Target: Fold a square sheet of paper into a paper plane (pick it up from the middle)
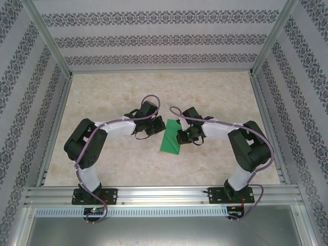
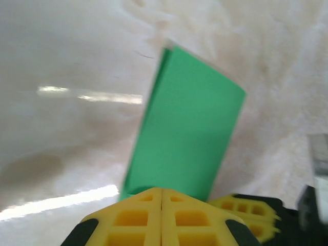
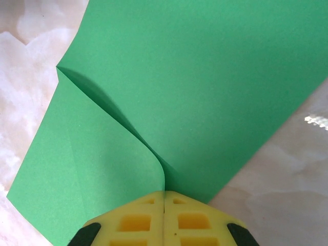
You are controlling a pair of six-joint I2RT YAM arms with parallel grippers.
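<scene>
The square sheet of paper [image 1: 169,142] is bright green and partly folded, lying mid-table between my two grippers. In the right wrist view the paper [image 3: 215,87] shows a raised flap whose curved edge runs straight into the closed seam of my right gripper [image 3: 164,192], which is shut on it. My left gripper [image 2: 162,189] is nearly shut with its tips at the near end of the paper [image 2: 189,128]; the sheet is most likely between its jaws. In the top view the left gripper [image 1: 155,128] sits at the paper's left edge and the right gripper [image 1: 180,136] at its right edge.
The pale marbled tabletop [image 1: 113,92] is fenced by aluminium rails [image 1: 154,192] and patterned walls. The right gripper's yellow fingers [image 2: 248,211] show close beside the left one's.
</scene>
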